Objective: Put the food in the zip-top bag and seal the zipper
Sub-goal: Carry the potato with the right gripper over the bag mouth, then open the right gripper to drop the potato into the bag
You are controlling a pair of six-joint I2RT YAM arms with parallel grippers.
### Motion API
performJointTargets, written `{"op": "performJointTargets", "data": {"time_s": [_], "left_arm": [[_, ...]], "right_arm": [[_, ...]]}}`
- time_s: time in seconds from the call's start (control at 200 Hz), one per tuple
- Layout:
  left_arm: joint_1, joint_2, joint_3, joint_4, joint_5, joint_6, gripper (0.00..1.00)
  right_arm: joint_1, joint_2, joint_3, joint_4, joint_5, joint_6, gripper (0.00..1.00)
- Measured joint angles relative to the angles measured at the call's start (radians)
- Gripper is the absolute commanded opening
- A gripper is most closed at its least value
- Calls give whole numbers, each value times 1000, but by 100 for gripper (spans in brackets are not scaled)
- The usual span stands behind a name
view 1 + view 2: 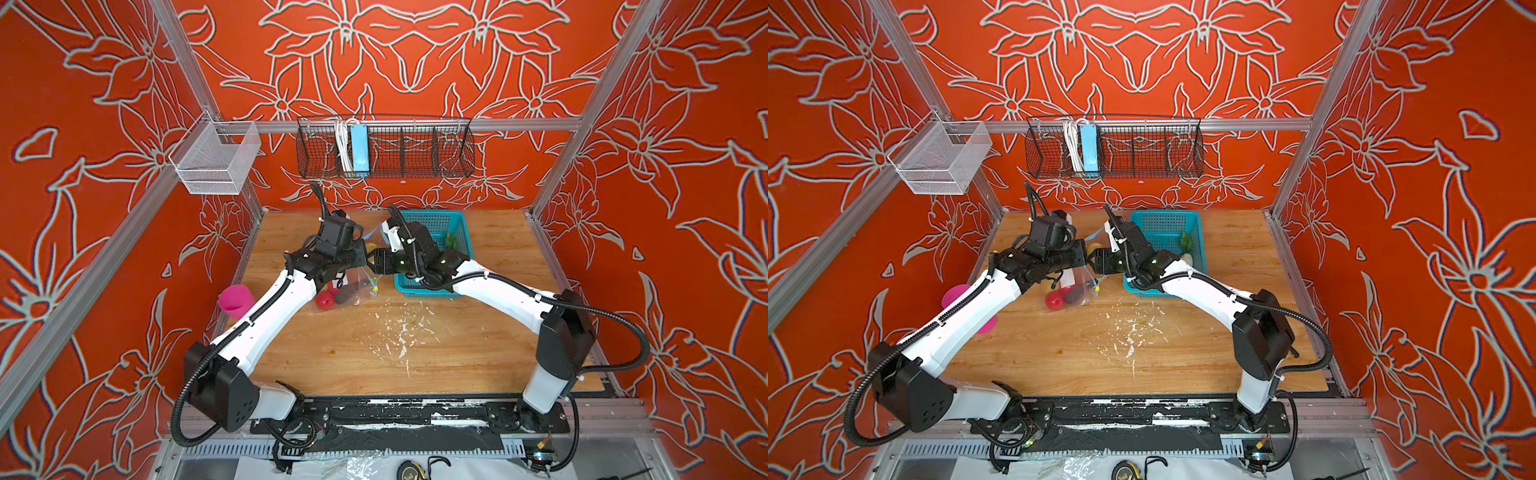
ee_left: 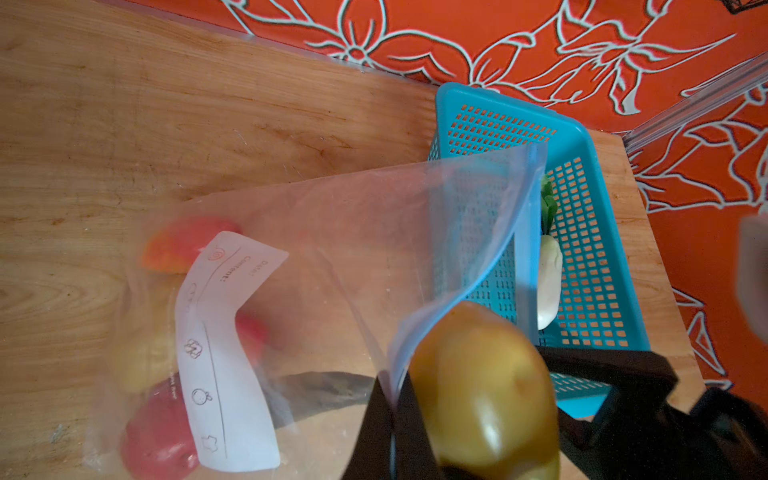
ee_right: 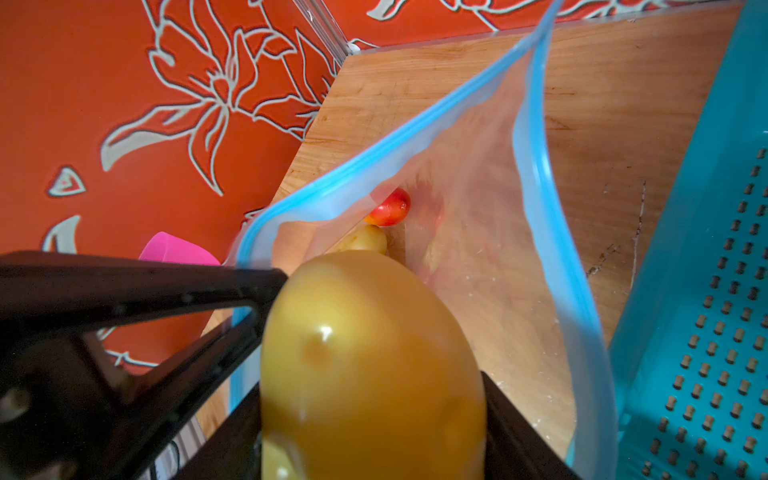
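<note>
Loading looks mostly done: the zip-top bag (image 2: 332,249), sagging on the table (image 1: 374,353), holds red apples (image 2: 158,436), a red-yellow fruit (image 3: 390,208), one potato (image 3: 365,241) and the eggplant (image 2: 324,386). The left gripper (image 2: 392,399) pinches its lip tight, and the right gripper (image 3: 374,399), jaws spread around a second potato (image 3: 365,332), hovers at the mouth. Left to do: the radish (image 2: 548,282) in the teal basket (image 2: 498,93) just beside the mouth, and the gaping zipper (image 3: 552,249); the pink cup (image 1: 236,301) sits well apart.
</note>
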Motion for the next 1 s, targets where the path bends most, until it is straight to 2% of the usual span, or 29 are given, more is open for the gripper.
{"op": "performJointTargets", "data": {"time_s": [0.245,0.32,0.721,0.766,0.786,0.816,1.001], "left_arm": [[0,-44,0,-2,-27,4,0],[0,-60,0,-2,-31,4,0],[9,-74,0,-2,-31,4,0],[12,-74,0,-2,-31,4,0],[13,-74,0,-2,-31,4,0],[15,-74,0,-2,-31,4,0],[19,-74,0,-2,-33,4,0]], "right_arm": [[14,36,24,-27,4,-14,49],[17,53,52,-36,5,-15,55],[21,103,142,-42,4,-16,70],[21,103,142,-42,5,-16,74],[21,103,142,-42,5,-15,86],[21,103,142,-42,5,-11,97],[21,94,141,-41,6,-14,98]]}}
